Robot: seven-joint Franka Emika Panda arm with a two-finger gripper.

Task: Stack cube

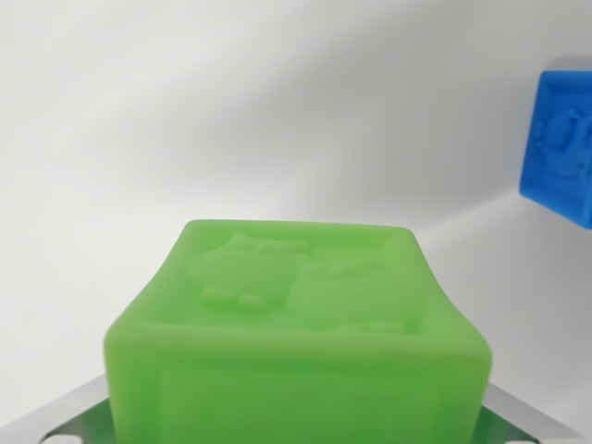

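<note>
Wrist view: the green cube (296, 333) is seen gripped between the metal fingers (65, 416). The blue cube (560, 148) is placed up and right of it, well apart.

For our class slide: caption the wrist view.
Green cube close up, blue cube at the wrist view's right edge.

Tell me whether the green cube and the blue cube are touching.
Apart. The wrist view shows bare white surface between the green cube and the blue cube.
</note>
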